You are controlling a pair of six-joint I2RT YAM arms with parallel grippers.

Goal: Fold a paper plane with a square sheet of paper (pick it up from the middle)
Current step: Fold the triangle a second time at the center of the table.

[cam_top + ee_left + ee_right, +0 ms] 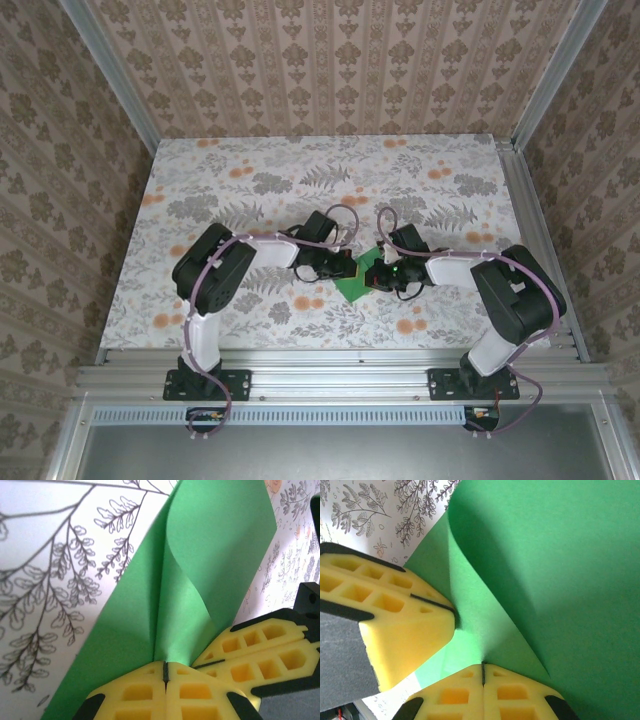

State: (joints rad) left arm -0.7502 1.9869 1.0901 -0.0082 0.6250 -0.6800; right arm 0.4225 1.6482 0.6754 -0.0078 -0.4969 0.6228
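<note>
Here, my left gripper point(165, 672) and right gripper point(483, 675) both clamp the paper point(352, 284) over the desk point(250, 170); I'd move them together for a straight crease.

The table point(250, 170) wore a pale print of grey ferns and orange blossoms. Walls point(340, 60) papered in beige-brown damask closed its far edge and both sides, with aluminium posts point(111, 70) at the far corners. A metal rail point(340, 368) ran along the near edge. The light was soft and even.
</note>
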